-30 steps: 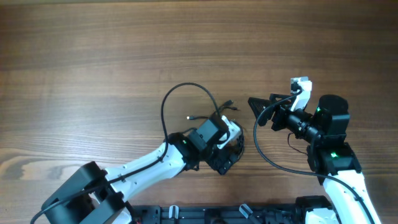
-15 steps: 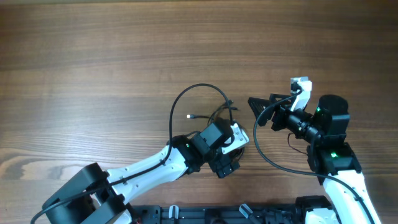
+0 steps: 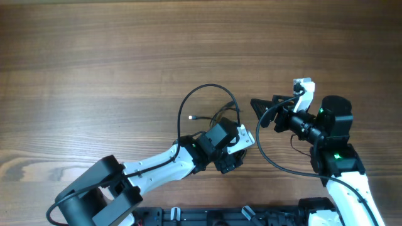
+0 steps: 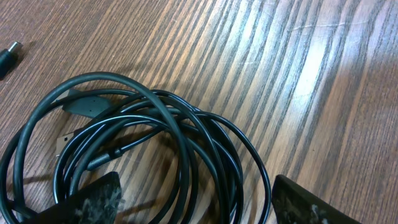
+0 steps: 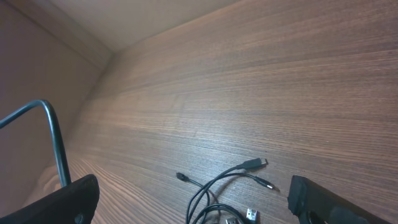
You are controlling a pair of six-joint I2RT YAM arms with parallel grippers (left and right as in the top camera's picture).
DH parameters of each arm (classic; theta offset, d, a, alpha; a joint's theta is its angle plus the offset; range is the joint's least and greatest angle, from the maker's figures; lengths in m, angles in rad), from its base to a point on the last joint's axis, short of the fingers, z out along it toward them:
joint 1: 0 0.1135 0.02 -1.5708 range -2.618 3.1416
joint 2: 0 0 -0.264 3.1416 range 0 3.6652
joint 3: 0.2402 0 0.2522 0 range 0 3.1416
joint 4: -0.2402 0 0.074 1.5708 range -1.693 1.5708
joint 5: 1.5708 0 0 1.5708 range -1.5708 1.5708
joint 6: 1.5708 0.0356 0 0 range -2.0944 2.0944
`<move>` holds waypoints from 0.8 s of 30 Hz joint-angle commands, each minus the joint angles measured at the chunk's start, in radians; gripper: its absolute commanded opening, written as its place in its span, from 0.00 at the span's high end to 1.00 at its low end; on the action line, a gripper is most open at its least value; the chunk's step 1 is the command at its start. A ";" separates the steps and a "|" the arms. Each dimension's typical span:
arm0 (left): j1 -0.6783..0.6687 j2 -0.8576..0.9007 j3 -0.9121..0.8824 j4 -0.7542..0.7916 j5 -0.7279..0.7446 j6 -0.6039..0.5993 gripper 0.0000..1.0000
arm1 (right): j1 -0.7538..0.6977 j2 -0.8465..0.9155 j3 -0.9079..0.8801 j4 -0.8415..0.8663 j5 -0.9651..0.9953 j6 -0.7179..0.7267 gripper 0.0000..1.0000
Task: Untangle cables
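The cables [image 3: 207,86] lie mid-table as a bunch with my left arm's own cord arching above it. My left gripper [image 3: 231,157] hangs over the bunch. In the left wrist view the black coil [image 4: 115,76] fills the lower left of the frame and several strands run between my open left gripper [image 4: 199,208] and its two fingers [image 4: 93,199]. A loose plug [image 4: 6,59] lies at the far left. My right gripper [image 3: 259,112] stands open just right of the bunch. Its wrist view shows several plug ends [image 5: 255,163] on the wood ahead of the open right gripper [image 5: 196,208].
The thicker black cord [image 3: 270,157] of the right arm sweeps in an arc between the two arms, and it shows as a bent cord [image 5: 53,137] at the left of the right wrist view. The wooden table [image 3: 94,63] stretches far and left.
My left gripper has shifted right, the arm's own cord moving with it, and its jaws have narrowed a little. The right arm has not moved.
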 commanded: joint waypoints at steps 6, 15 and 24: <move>-0.002 0.073 0.001 0.016 -0.005 0.016 0.26 | -0.002 -0.001 0.001 0.001 0.017 -0.006 0.01; -0.002 0.066 0.002 0.066 -0.005 0.011 0.87 | -0.002 -0.001 0.001 0.002 0.017 -0.007 0.00; -0.002 -0.107 0.002 0.063 -0.014 -0.005 0.96 | -0.002 -0.001 0.001 0.002 0.017 -0.006 0.00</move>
